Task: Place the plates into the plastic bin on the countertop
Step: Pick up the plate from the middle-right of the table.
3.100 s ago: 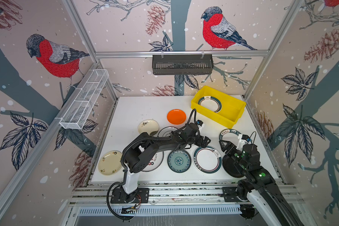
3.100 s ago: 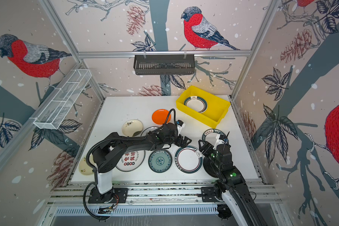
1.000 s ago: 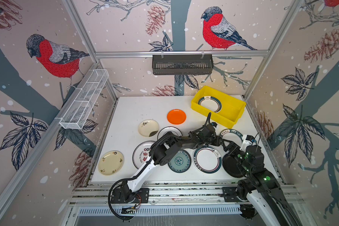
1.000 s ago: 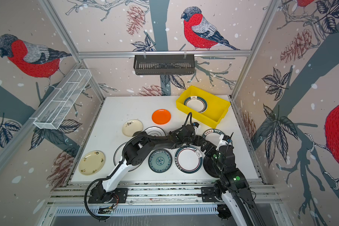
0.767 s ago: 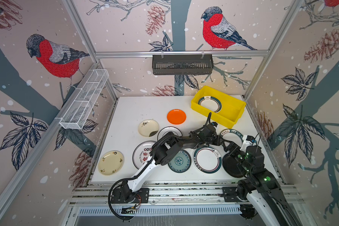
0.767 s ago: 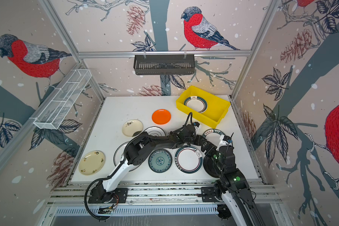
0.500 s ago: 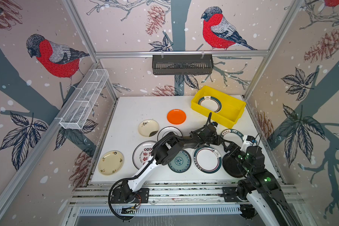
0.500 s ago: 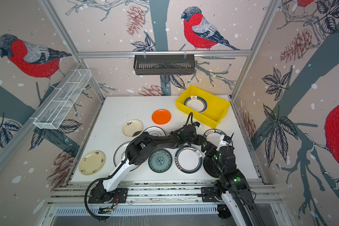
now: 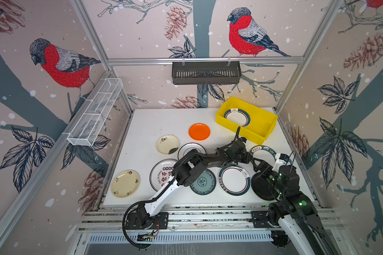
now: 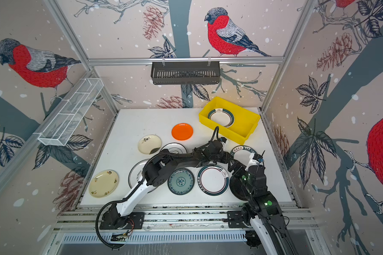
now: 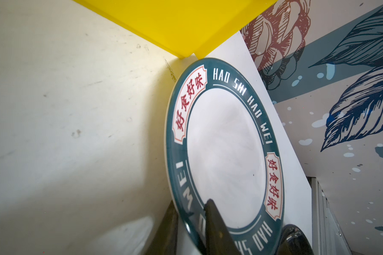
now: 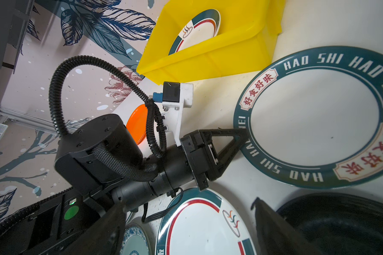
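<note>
The left arm reaches across the desk (image 9: 155, 123) to the lettered plate (image 9: 264, 154), which lies just beside the near corner of the yellow bin (image 9: 262, 121); I judge this plate is chosen because the way to the bin is the shortest. The left fingers (image 11: 217, 231) stand narrow, one on the plate's face and one under its rim, so they seem to pinch the rim; a flat shallow plate gives no other place to hold. In the right wrist view the plate looks to lie on the desk, not yet lifted. The right fingers (image 12: 272, 231) stand wide apart and hold nothing; they hang above the black plate (image 9: 261, 187), probably ready for it. I count ten plates: one teal-rimmed plate (image 9: 236, 117) is inside the bin; nine are on the desk, namely the lettered one, the black one, an orange plate (image 9: 199, 131), a small cream plate (image 9: 167, 144), a half-hidden white plate (image 9: 189, 149), a red-character plate (image 9: 161, 178), a cream floral plate (image 9: 124, 183), a teal-patterned plate (image 9: 202, 182) and a second teal-rimmed plate (image 9: 234, 180).
</note>
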Motion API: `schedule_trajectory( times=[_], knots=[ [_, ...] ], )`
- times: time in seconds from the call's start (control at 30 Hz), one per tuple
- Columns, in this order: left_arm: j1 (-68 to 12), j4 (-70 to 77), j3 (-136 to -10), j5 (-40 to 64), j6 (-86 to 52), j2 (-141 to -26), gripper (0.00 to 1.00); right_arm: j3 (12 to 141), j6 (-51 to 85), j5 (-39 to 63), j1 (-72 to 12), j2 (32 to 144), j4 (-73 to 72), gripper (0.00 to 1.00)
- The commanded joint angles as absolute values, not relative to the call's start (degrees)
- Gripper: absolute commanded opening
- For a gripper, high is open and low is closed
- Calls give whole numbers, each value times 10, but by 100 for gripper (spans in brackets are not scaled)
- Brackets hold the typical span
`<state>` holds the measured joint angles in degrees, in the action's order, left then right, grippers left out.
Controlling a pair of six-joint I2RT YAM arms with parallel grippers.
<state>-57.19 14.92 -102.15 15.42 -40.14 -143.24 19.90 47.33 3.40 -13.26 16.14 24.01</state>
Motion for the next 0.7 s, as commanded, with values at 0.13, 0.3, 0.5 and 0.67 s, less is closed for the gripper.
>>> schedule_trajectory(
  times=[0.13,0.3,0.5,0.67],
  knots=[
    [-573,95,-1023,119,-391,-1433,19,200,469,28,-123,161,239,89],
    [-573,95,-1022,108,-393,-1433,15,199,475,27,-123,160,242,89],
    [-572,106,-1014,101,-398,-1425,12,199,474,24,-122,159,241,90],
    [-567,134,-1002,104,-400,-1412,1,197,476,24,-121,159,242,90]
  ],
)
